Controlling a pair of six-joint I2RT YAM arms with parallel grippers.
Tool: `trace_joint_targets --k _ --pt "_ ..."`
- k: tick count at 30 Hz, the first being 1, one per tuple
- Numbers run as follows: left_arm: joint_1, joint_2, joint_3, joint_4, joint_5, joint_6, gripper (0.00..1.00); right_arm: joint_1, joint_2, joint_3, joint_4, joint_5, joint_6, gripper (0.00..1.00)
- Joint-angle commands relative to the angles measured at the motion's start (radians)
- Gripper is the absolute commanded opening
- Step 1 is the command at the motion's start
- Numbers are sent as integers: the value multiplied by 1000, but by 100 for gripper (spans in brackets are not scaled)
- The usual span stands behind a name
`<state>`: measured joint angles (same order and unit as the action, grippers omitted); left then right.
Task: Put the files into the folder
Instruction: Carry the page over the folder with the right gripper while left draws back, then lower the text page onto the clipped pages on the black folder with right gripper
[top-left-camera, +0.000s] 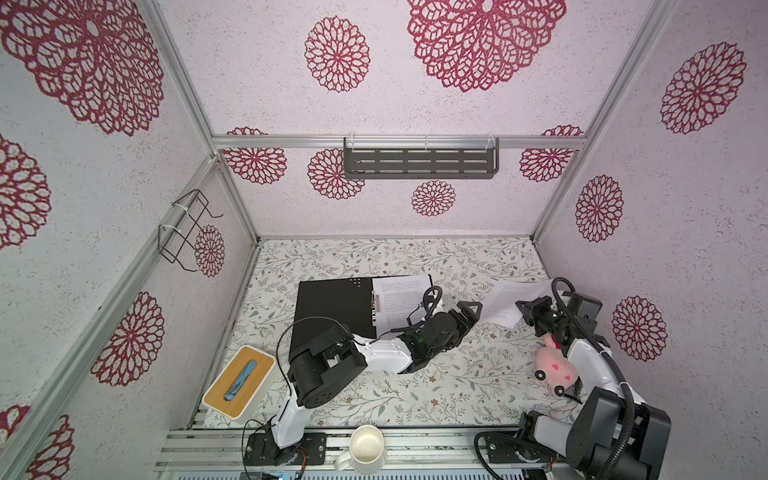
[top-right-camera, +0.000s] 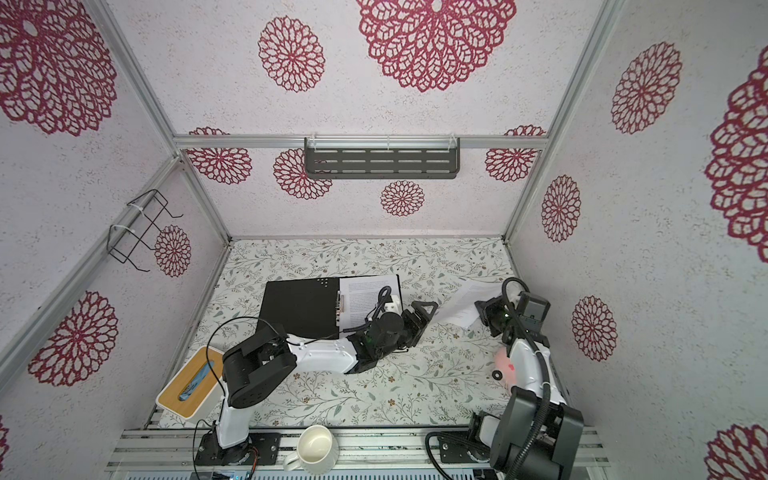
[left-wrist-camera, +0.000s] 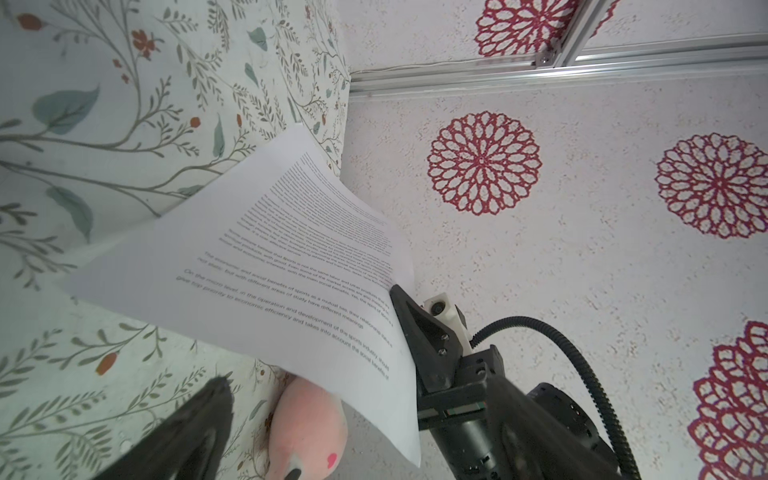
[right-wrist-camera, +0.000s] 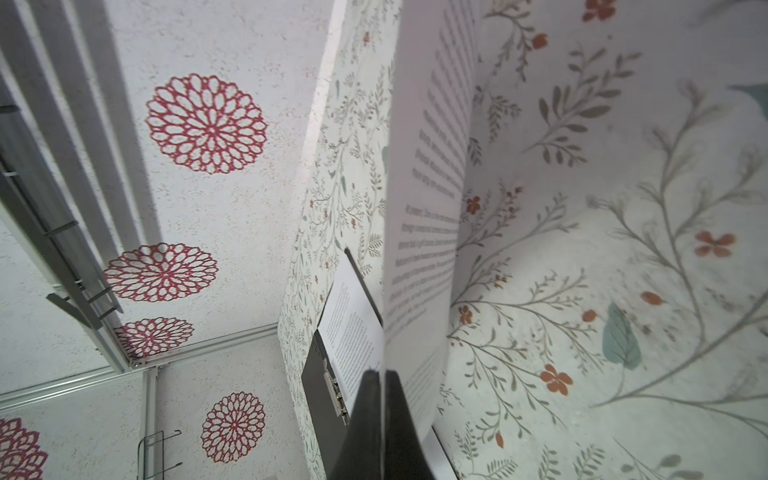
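Meanwhile, step: likely ferrying the lifted sheet to the folder; best kept level, then laid square on the filed sheet.
Right end effector: clamped on the lifted sheet's edge, near the right edge of the surface.
Left end effector: jaws apart, empty, just beside it.
Folder: open, left of centre.

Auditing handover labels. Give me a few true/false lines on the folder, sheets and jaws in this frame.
1. The flat open folder, black inside with a metal clip, lies on the floral-patterned table. True.
2. The left gripper clamps a paper sheet. False: its jaws stand open, holding nothing.
3. The right gripper has its jaws shut on a white printed paper sheet, lifted off the table. True.
4. The folder holds no paper. False: another white printed sheet lies in it, beside the clip.
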<state>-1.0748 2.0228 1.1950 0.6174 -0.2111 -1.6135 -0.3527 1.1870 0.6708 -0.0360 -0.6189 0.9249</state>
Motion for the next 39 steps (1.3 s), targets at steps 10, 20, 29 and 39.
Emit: trace_joint_targets --k 10,20,29,39 --pt "27 -306 -31 -591 -165 222 98 307 89 342 -52 139 -18 0" --pt "50 -620 -316 -801 -392 114 98 621 370 771 -202 59 -159 0" --pt "81 -820 -473 -973 -463 -15 98 616 294 704 -189 7 -197 0" --pt "105 -967 -647 -988 -429 -104 98 607 264 176 75 41 -221 0"
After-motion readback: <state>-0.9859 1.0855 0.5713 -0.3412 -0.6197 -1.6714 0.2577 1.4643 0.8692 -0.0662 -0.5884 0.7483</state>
